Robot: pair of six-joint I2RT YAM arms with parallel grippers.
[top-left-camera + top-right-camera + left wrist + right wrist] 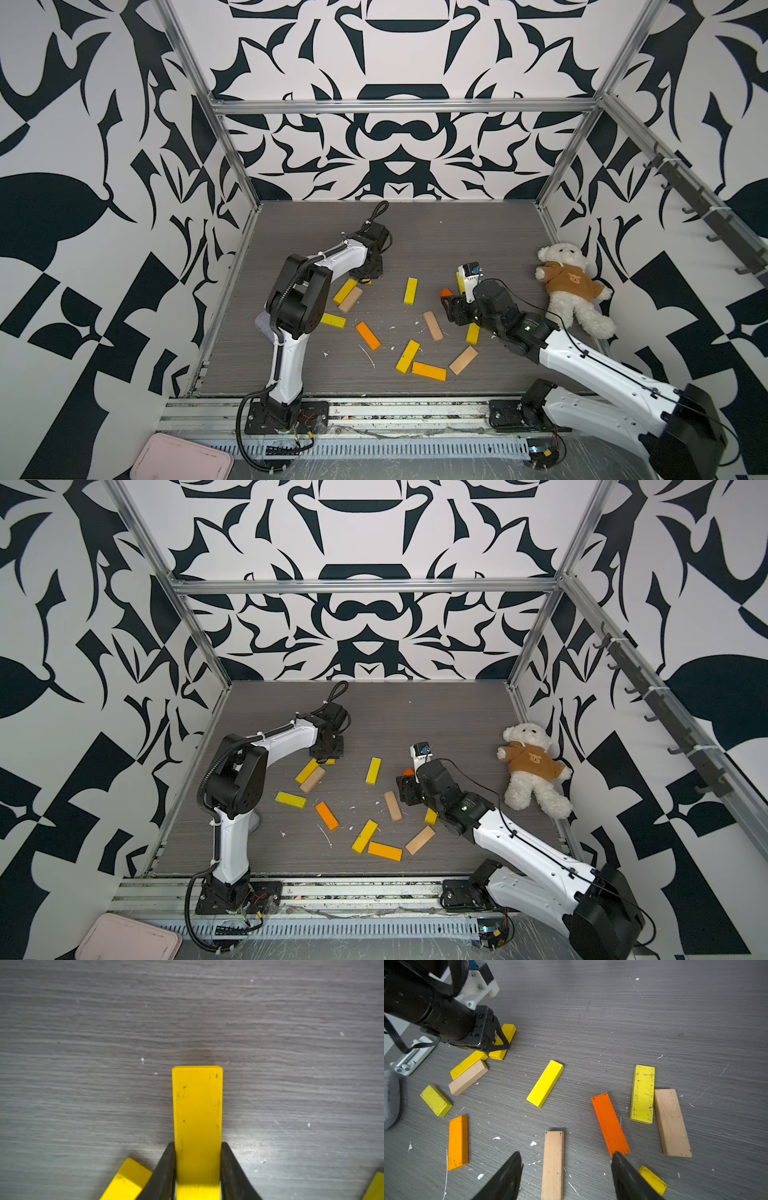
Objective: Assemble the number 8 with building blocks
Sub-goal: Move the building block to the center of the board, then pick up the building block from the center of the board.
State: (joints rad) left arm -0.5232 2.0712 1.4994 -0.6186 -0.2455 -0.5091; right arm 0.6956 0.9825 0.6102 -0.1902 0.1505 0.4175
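Leaving the far half of the grey table bare up to the back wall; hemmed on three sides by black-and-white patterned walls on aluminium framing, with the front edge taken by the rail; loose planks strewn flat across the near middle, none joined into a figure; teddy bear lying against the right edge, a small bear-face emblem on its brown shirt; dark marking on the white wrist mount too small to read; reaching inward from the rail with the left arm, elbow high, forearm sloping down, wrist tipped toward the surface; clamping a yellow plank across its width with the left gripper, jaws closed on both long edges, down at the table on the far-left fringe of the scatter; just beside it a second yellow plank with a pale plank pressed along its side; stretching the right arm diagonally in from the front-right corner; hovering the right gripper low over the right of the scatter, jaws spread wide and gripping nothing, standing either side of a tan plank, clear of it, one tip at the end of a red-orange plank
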